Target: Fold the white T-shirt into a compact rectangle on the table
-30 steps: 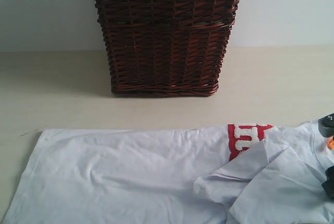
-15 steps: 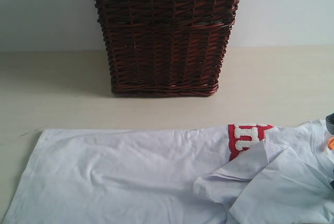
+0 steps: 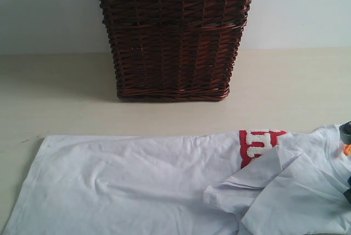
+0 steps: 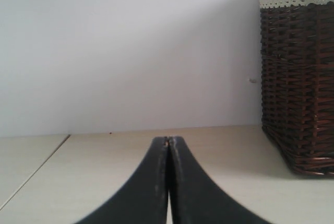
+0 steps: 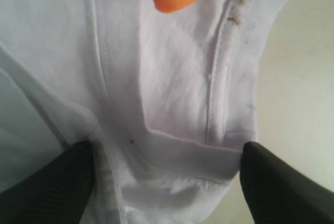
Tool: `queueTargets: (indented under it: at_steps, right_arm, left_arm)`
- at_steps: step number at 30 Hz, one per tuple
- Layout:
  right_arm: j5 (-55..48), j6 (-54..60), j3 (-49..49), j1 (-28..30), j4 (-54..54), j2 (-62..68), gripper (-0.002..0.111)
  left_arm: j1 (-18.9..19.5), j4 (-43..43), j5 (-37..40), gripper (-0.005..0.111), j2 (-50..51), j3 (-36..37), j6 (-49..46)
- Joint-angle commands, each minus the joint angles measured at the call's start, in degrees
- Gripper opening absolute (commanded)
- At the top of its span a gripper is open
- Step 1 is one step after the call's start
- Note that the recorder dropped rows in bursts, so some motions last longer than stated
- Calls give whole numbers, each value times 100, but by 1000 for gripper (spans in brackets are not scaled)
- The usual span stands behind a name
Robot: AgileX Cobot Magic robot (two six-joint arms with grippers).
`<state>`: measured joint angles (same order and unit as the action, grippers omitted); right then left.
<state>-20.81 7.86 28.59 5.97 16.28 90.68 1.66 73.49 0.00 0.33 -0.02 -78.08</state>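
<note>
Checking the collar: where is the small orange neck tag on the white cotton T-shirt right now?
The small orange neck tag sits at the exterior view's far right edge, on the collar of the white T-shirt, close by the right gripper.

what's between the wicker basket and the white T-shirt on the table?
Only a bare strip of the table lies between the wicker basket and the white T-shirt; the exterior view shows it.
</note>
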Motion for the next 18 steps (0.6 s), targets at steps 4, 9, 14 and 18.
queueTargets:
  at_steps: [4,9,14,18]
  right_arm:
    - [104,-205,-15,22,39,411,75]
    - [143,-205,-15,22,388,-15,75]
    - [118,-1013,-15,22,914,-69,75]
    - [133,-1783,-15,22,1630,-69,75]
  left_arm:
    - [11,41,0,0,-33,2,32]
    - [11,41,0,0,-33,2,32]
    - [11,41,0,0,-33,2,32]
    - [11,41,0,0,-33,2,32]
